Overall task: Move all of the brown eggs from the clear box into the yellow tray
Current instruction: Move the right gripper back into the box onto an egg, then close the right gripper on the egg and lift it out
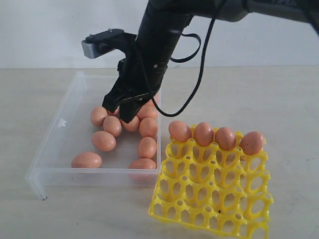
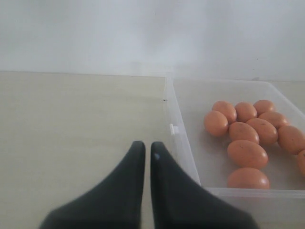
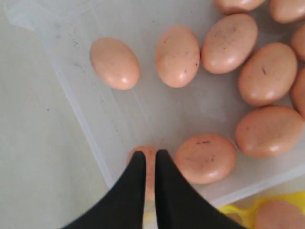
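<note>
Several brown eggs [image 1: 103, 141] lie loose in the clear box [image 1: 55, 134] on the left. Four more eggs [image 1: 203, 133] sit in the far row of the yellow tray [image 1: 209, 199], which stands to the right of the box. My right gripper [image 1: 118, 113] reaches across and hangs over the eggs in the box, shut and holding nothing. In the right wrist view its tips [image 3: 147, 153] are over one egg [image 3: 150, 171], with another egg [image 3: 205, 158] beside it. My left gripper [image 2: 147, 145] is shut and empty over bare table, beside the box wall [image 2: 183, 148].
The box and the tray rest on a pale wooden table [image 1: 279, 104] with a white wall behind. The tray's far-left end touches the box's right wall. A black cable [image 1: 199, 74] loops from the right arm above the box.
</note>
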Tool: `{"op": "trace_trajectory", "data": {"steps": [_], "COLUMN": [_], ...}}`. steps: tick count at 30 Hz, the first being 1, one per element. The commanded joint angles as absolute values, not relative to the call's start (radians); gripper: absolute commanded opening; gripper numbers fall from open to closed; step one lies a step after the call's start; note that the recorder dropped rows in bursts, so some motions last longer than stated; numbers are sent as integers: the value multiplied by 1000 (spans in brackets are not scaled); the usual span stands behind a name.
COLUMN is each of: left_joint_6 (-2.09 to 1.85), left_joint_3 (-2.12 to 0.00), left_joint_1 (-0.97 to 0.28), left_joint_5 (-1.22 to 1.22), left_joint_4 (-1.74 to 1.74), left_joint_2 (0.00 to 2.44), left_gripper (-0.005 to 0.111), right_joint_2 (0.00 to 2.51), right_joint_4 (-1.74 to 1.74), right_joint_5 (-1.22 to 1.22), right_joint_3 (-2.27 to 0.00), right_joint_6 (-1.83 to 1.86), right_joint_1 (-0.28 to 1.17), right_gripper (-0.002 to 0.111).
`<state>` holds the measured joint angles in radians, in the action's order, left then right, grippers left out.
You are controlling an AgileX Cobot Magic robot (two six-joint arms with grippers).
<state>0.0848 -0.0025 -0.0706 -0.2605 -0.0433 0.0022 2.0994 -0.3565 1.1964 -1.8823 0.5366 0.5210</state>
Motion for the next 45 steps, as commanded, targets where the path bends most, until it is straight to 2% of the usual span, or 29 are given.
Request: {"op": "trace_trajectory", "data": {"steps": [1,6,8,15,30,39,42,45], "left_joint_6": [83,83,83,83,83,83,83,83], "left_joint_3": [0,0,0,0,0,0,0,0], "left_joint_1": [-67,-67,-67,-67,-67,-67,-67,-67], "left_joint_5": [-255,-255,-255,-255,-255,-255,-255,-255], "left_joint_4": [-41,-41,-41,-41,-41,-41,-41,-41], "left_joint_2": [0,0,0,0,0,0,0,0], "left_gripper": [4,4,4,4,4,4,4,4], "right_joint_2": [2152,2180,2194,2262,2376,2385,2385,2385], "right_joint_4": [-369,-352,-351,-267,-135,-129,-129,-129], "right_joint_5": [1178,1023,973,887,789,775,775,777], "right_joint_3": [-1931,-1934,-1936,-1936,-1936,-1936,-1936,-1936], "right_joint_6": [629,641,637,619,467,422,397,394], "right_joint_1": [553,590,602,661,661,661,661,661], "right_gripper": [10,43,49,50,50,48,34,8]}}
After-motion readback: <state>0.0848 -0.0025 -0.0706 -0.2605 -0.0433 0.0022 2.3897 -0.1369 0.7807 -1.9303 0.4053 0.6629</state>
